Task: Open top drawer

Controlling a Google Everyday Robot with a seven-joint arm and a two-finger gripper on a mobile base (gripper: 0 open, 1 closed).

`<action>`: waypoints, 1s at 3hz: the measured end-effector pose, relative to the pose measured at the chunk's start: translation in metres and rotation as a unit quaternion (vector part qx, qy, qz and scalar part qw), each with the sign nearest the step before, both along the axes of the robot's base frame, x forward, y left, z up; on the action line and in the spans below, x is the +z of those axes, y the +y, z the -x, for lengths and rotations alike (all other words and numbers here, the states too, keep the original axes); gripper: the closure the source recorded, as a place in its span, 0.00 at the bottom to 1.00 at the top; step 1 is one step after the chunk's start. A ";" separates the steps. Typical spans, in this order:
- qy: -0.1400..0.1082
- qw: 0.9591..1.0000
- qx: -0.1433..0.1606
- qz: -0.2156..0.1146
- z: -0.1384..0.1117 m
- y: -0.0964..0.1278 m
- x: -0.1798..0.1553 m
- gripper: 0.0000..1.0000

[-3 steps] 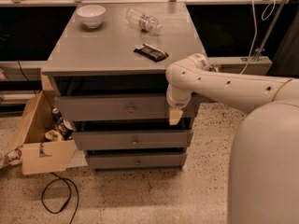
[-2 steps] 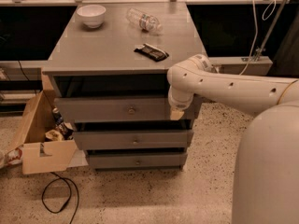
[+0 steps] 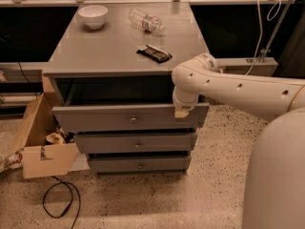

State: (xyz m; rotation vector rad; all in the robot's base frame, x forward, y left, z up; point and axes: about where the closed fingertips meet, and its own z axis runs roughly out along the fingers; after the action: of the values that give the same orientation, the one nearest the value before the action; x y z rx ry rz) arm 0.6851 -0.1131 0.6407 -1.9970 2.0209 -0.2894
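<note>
Wide grey top drawer (image 3: 95, 118), small round metal knob (image 3: 133, 120) at centre, stands partway out of the grey desk (image 3: 109, 51). The dark box interior is visible behind the front. White arm's tool (image 3: 181, 111) sits at the front's upper right edge, seemingly touching it. Cannot tell whether it grips. White ceramic bowl (image 3: 93, 15) sits at desk's rear left.
</note>
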 end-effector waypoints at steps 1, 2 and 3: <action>-0.005 1.000 0.007 -0.011 0.005 0.003 0.006 0.00; -0.005 1.000 0.007 -0.011 0.005 0.003 0.006 0.00; 0.011 1.000 0.019 -0.009 0.004 0.007 0.000 0.00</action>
State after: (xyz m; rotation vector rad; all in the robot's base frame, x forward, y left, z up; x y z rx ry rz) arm 0.6810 -0.1059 0.6407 -2.0344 1.9888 -0.2426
